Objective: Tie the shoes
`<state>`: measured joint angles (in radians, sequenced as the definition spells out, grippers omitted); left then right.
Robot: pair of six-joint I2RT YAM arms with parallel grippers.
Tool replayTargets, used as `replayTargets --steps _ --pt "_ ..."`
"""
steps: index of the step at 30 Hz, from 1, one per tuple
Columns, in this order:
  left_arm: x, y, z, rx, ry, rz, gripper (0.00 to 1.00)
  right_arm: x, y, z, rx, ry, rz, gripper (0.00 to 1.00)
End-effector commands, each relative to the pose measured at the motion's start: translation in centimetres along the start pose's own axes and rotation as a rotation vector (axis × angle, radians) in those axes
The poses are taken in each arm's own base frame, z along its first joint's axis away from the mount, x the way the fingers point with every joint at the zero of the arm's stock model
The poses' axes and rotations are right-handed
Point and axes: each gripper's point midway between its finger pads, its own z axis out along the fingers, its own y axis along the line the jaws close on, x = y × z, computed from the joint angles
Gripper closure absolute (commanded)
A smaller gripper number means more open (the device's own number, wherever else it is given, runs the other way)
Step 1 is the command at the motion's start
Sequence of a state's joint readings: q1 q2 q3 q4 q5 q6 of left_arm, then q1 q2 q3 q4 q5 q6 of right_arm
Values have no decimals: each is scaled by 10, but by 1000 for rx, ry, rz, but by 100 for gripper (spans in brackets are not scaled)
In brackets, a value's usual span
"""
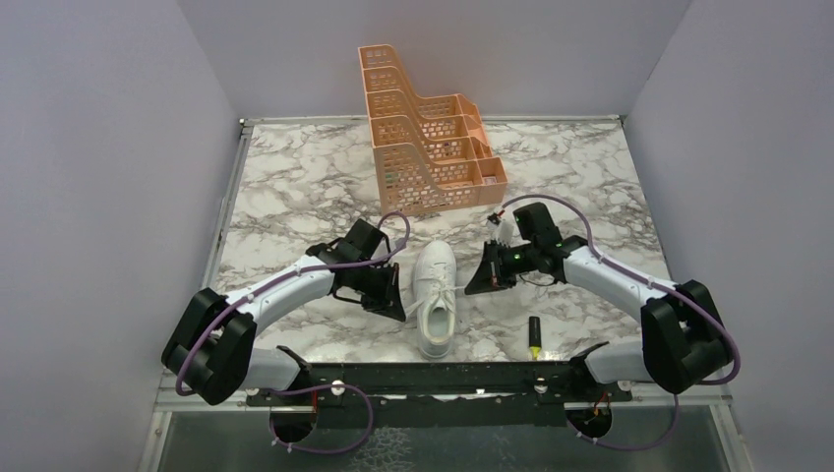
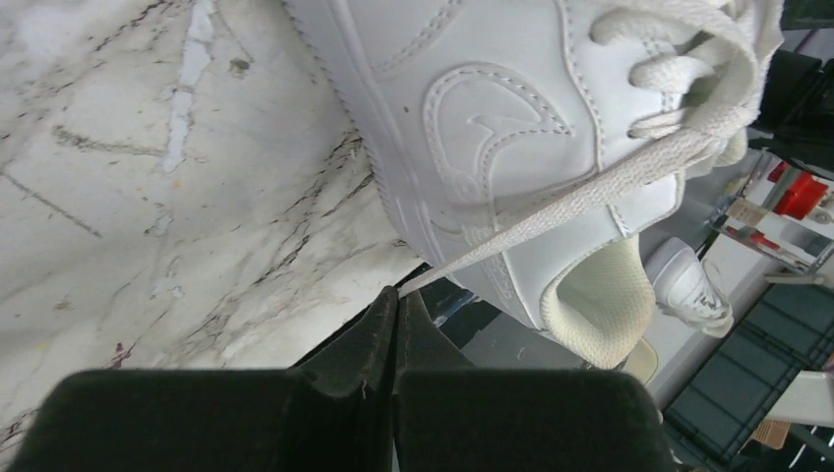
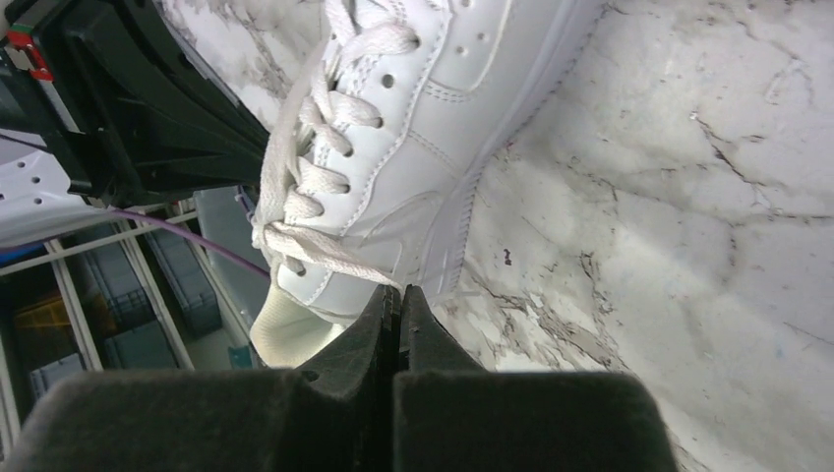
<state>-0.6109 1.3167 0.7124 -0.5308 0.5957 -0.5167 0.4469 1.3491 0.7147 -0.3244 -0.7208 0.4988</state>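
Left pincer (image 2: 396, 293) clamps the left lace (image 2: 551, 211) tip, right pincer (image 3: 398, 291) the right lace (image 3: 325, 256) tip. I judge them limp, and the mid-frame shoe (image 1: 436, 295) light, easily dragged.

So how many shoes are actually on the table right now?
1: the white sneaker sits at the near middle of the table, toe toward the orange rack, between the left gripper and right gripper, each shut on a lace end. No other seems hidden on the tabletop.
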Motion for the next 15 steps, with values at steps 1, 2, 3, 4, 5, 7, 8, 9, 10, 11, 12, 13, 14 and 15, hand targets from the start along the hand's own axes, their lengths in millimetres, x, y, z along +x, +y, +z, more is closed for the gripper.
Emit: replayTargets --steps 1,2,3,4,5,7,8,9,10,11,12,13,14,15 --pt "14 32 -2 -172 26 -85 100 -9 -27 -4 95 -74 61 100" --pt "15 34 -3 -187 21 -89 100 -10 -29 -5 98 -85 69 100" --pt "15 37 -3 -198 15 -95 100 -11 -31 -6 102 -94 78 99" --pt "15 38 -4 -202 15 -100 100 -12 -34 -8 104 -102 88 99" --pt "16 39 -5 -206 15 -101 100 -13 -36 -9 105 -105 99 99" --pt "15 42 -6 -217 9 -103 100 -15 -42 -12 112 -119 118 99" --pt "15 43 -7 -222 5 -102 100 -16 -45 -14 117 -133 125 100" --pt "15 45 -9 -229 0 -102 100 -18 -47 -17 121 -146 133 100" --pt "16 47 -9 -233 1 -106 100 -19 -50 -19 126 -158 139 99" --pt "17 49 -10 -240 1 -108 100 -20 -53 -21 135 -168 148 100" --pt "18 52 -11 -246 -2 -112 100 -22 -56 -22 134 -176 155 100" --pt "18 54 -11 -251 -5 -114 100 -23 -57 -23 123 -180 160 99" --pt "17 55 -12 -257 -10 -117 100 -25 -58 -23 112 -184 168 100" --pt "17 56 -13 -258 -13 -116 100 -28 -55 -22 89 -187 156 100"
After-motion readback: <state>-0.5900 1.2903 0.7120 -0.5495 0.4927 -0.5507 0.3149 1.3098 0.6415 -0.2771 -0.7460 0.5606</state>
